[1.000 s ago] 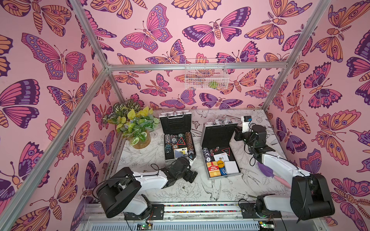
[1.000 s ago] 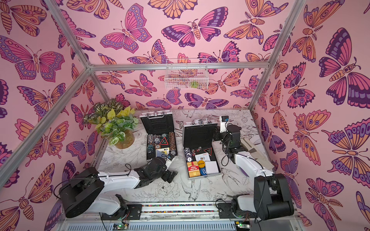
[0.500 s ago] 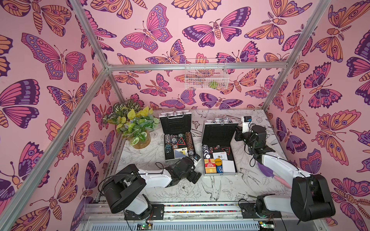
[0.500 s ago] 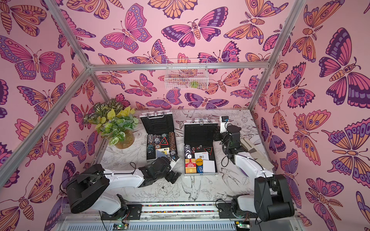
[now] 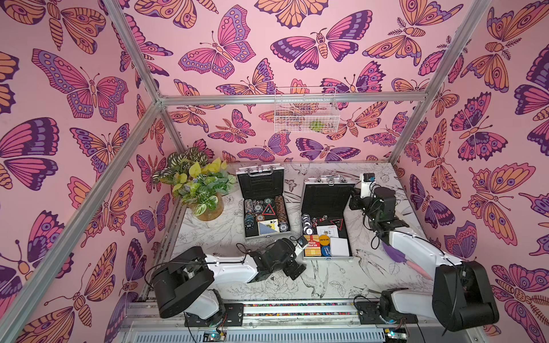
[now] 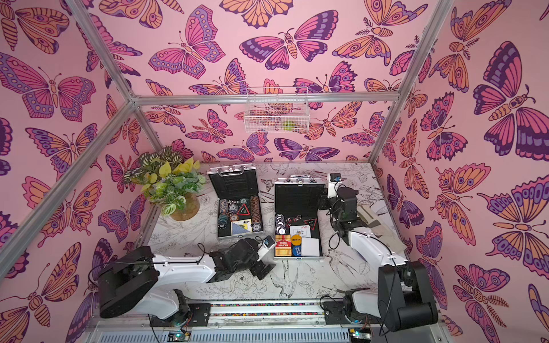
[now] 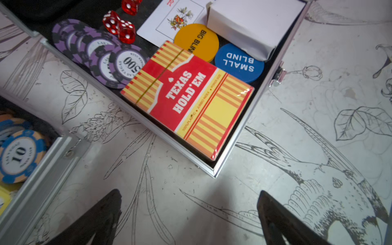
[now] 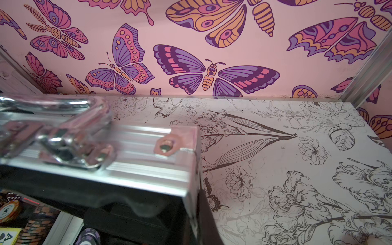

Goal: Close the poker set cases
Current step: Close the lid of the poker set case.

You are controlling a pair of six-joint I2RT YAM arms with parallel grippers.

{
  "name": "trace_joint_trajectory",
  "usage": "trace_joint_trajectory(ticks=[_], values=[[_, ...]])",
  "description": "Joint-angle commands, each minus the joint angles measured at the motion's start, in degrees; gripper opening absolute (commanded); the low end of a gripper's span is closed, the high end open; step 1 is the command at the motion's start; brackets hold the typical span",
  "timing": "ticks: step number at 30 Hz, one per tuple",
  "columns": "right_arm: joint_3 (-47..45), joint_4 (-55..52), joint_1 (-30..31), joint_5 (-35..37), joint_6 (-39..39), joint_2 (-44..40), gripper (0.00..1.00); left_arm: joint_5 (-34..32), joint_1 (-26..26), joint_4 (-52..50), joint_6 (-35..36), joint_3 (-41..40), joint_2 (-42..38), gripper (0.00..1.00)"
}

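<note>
On the flower-printed table [image 5: 326,282] both poker set cases stood open with lids raised toward the back wall: the left case [image 5: 261,185] beside the potted plant [image 5: 199,184], the right case [image 5: 325,199] by the right arm. No closing looked done; both lids and latches were left to do. The right gripper [image 5: 354,202], jaws shut, sat against the right edge of the right case's lid [image 8: 127,148]; a pinch could not be told. The left gripper [image 7: 191,195], jaws wide and empty, hovered over bare table just off that case's near corner, by the red card deck [image 7: 188,99].
</note>
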Motion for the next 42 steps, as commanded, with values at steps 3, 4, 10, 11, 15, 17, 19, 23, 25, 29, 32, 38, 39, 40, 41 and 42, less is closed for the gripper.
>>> trace_joint_trajectory(ticks=[3,4,10,11,15,17,19,23,25,29,32,38,39,40,41,42], values=[[0.0,-1.8,0.4,0.2,4.6,-0.4,0.00,-3.1,-0.9,-1.1,3.0,3.2,4.6,1.00],[0.0,-1.8,0.4,0.1,4.6,-0.5,0.00,-4.1,-0.9,-1.0,2.9,3.6,5.2,1.00],[-0.4,-1.9,0.6,-0.1,4.7,-1.0,0.00,-11.0,-0.9,0.3,3.0,6.2,9.8,1.00],[-0.4,-1.9,0.7,-0.1,4.6,-1.2,0.00,-11.6,-0.9,0.9,3.0,6.5,10.6,1.00],[-0.8,-2.1,0.7,0.0,4.5,-2.0,0.00,-13.5,-0.9,2.0,2.7,8.0,13.3,1.00],[-1.0,-2.3,0.7,0.1,4.5,-2.6,0.00,-14.3,-0.8,2.5,2.5,8.7,14.4,1.00],[-1.3,-2.4,0.7,0.2,4.3,-3.1,0.00,-15.3,-0.8,3.1,2.6,9.3,15.4,1.00],[-1.7,-2.8,0.7,0.4,4.3,-3.8,0.00,-16.0,0.2,4.3,1.9,10.0,16.4,1.00],[-1.9,-2.9,0.7,0.4,4.3,-3.9,0.00,-15.7,1.3,5.1,1.1,10.2,16.6,1.00],[-2.2,-2.4,0.7,0.5,4.2,-3.6,0.00,-14.4,3.6,7.1,0.4,11.0,17.8,1.00],[-2.4,-0.9,0.7,0.7,4.2,-2.4,0.00,-13.9,5.3,7.8,0.4,12.7,19.3,1.00],[-2.7,1.0,0.7,0.2,4.7,-0.1,0.00,-12.8,7.7,8.7,1.5,16.0,22.1,1.00],[-2.7,1.1,0.7,0.2,4.6,0.2,0.00,-12.6,8.1,8.8,1.5,16.5,22.4,1.00],[-2.8,1.3,0.8,0.3,4.6,0.4,0.00,-12.4,8.4,8.8,1.5,16.8,22.8,1.00],[-2.8,1.3,0.8,0.3,4.5,0.5,0.00,-12.4,8.8,9.0,1.6,17.2,23.2,1.00],[-2.9,1.3,0.8,0.4,4.4,0.7,0.00,-12.3,9.1,9.3,1.5,17.4,23.5,1.00]])
